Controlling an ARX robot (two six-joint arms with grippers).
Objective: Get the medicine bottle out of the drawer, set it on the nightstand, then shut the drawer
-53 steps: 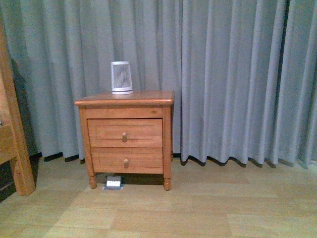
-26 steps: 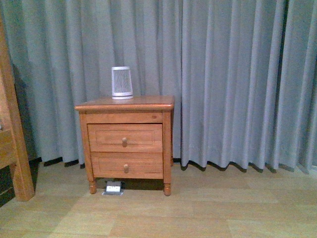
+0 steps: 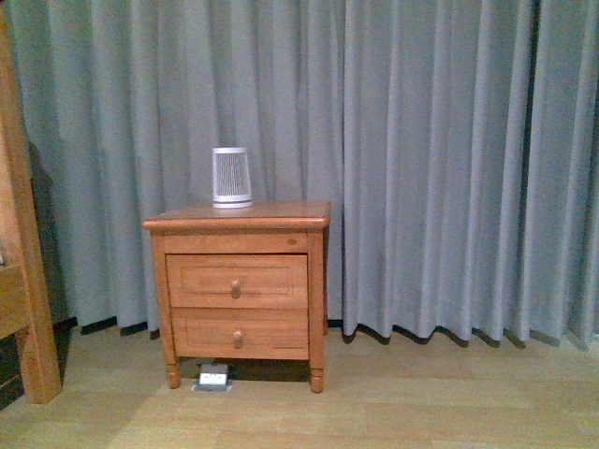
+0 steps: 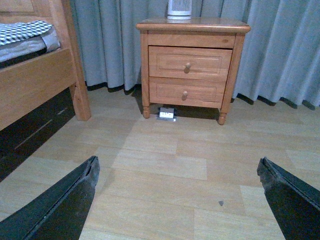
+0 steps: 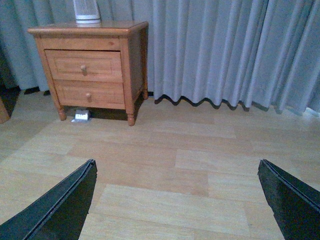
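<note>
Nothing is done yet: the upper drawer [image 3: 237, 281] of the nightstand [image 3: 271, 214] is shut, the medicine bottle unseen, probably inside. The left fingers [image 4: 65, 207] and right fingers [image 5: 60, 207] are spread, empty, far from the nightstand.

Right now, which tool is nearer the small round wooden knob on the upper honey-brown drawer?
Left, probably. The left tool faces the round wooden knob almost head-on; the right tool sits off to the knob's right. Both are well short of it.
</note>
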